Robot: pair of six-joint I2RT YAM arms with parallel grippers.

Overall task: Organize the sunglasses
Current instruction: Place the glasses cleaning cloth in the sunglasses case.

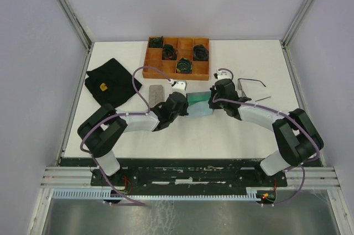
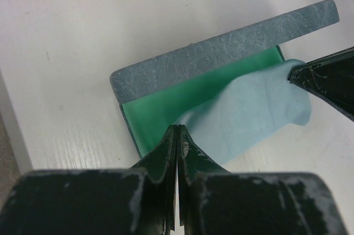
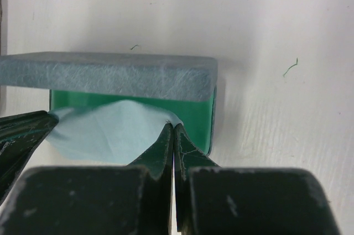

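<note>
From above, your sunglasses point(image 1: 243, 82) lie on the table point(image 1: 232, 130), off to the right of the open case point(image 1: 198, 108). In the left wrist view, your left gripper point(image 2: 177, 135) is clenched on the light blue cloth point(image 2: 249, 113) in the case. In the right wrist view, your right gripper point(image 3: 173, 132) pinches the cloth's other end.

Four coiled bundles point(image 1: 184, 66), one wooden tray point(image 1: 157, 72), two cases point(image 1: 157, 92). One blue cloth point(image 2: 249, 119), one black cloth point(image 1: 108, 83), one sunglasses pair point(image 1: 249, 79).
</note>
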